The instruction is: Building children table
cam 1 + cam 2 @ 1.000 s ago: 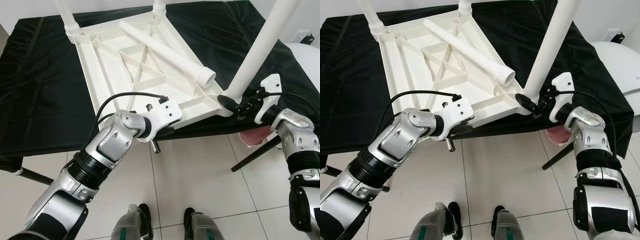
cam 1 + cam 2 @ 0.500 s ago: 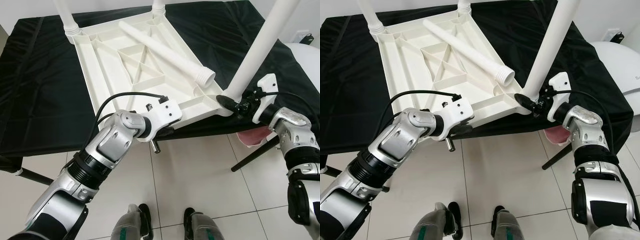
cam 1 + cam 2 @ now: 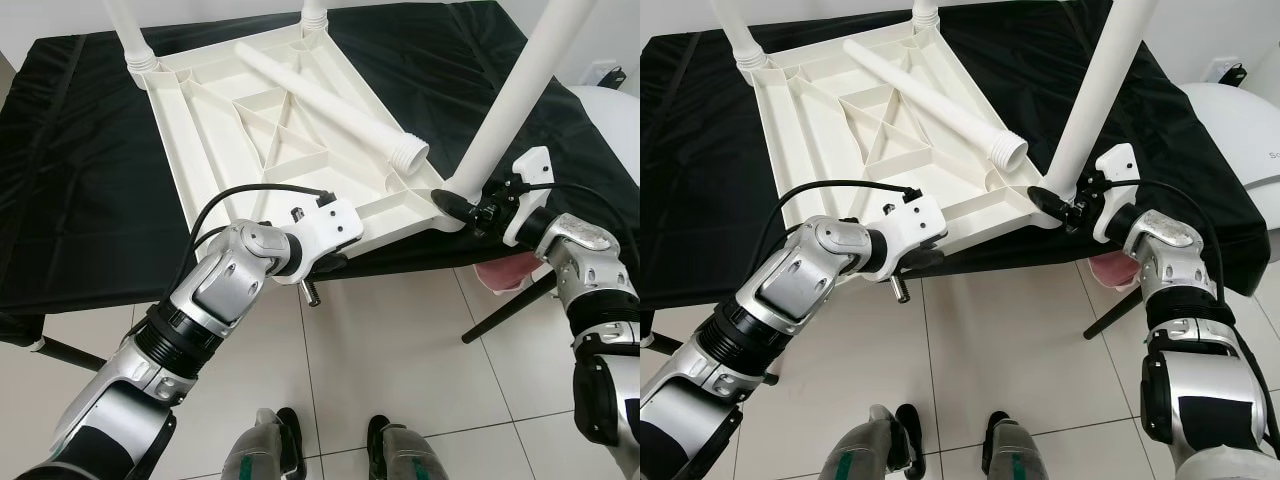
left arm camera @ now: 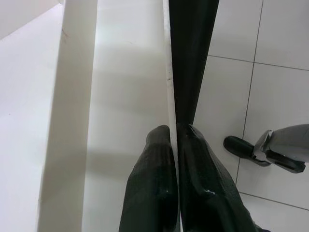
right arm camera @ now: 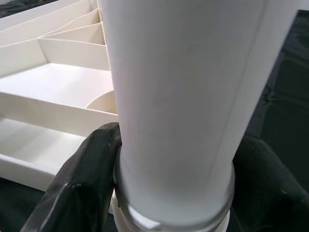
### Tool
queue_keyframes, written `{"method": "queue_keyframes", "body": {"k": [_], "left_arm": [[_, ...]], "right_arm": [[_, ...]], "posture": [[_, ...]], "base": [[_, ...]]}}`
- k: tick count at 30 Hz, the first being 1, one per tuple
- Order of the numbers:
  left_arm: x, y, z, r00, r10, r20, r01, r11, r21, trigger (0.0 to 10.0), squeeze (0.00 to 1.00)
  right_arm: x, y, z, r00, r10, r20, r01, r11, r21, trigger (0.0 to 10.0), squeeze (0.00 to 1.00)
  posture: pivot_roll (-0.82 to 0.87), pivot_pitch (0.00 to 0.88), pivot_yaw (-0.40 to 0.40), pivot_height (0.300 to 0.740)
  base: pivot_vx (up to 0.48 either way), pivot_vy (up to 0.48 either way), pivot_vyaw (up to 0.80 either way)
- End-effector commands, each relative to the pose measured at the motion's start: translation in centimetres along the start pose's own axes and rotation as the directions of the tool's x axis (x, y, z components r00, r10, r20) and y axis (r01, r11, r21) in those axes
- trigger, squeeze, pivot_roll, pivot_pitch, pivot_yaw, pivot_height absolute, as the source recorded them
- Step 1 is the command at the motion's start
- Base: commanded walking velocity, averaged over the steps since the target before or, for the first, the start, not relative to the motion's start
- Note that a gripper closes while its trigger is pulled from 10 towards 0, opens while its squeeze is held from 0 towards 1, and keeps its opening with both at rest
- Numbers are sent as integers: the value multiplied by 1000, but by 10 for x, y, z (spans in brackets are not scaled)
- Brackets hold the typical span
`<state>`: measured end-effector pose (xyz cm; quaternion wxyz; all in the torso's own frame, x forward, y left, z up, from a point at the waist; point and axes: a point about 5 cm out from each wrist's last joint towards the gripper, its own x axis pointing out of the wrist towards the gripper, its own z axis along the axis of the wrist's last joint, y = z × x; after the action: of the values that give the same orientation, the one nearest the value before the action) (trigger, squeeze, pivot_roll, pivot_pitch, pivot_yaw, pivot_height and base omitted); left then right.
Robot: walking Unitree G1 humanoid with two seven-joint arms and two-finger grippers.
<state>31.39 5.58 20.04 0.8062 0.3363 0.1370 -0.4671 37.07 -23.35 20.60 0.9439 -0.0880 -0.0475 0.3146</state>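
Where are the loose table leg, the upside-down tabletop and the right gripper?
loose table leg (image 3: 330,100), left eye view, mid tube.
upside-down tabletop (image 3: 215,140), left eye view, ribbed underside.
right gripper (image 3: 462,208), left eye view, between fingertips.

A worktop (image 3: 80,200) draped in black cloth stands on a pale tiled floor (image 3: 380,350). An upturned white plastic tabletop (image 3: 250,130) lies ribbed side up on it, its near edge close to the worktop's front.

A loose leg (image 3: 330,98) lies on the upturned tabletop (image 3: 230,140), which rests on the cloth-covered table (image 3: 80,200).
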Motion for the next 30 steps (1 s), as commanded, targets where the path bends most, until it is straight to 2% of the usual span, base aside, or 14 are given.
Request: {"method": "queue_keyframes", "body": {"k": [1,8,30], "left_arm": [[-9,10,6,995,104,10,-104,994,30,10000,0],[-9,9,6,995,103,12,-104,994,26,10000,0],[-8,7,6,995,100,11,-101,995,19,10000,0]], "right_arm": [[-1,2,-7,1000,-22,-1,22,999,31,10000,0],[4,13,-9,997,-57,57,54,997,55,10000,0],[12,28,-2,966,-218,137,204,973,105,10000,0]], "posture": [[-100,213,64,740],[-102,206,61,740],[-104,206,58,740]], "base": [[0,0,0],[0,0,0],[0,0,0]]}}
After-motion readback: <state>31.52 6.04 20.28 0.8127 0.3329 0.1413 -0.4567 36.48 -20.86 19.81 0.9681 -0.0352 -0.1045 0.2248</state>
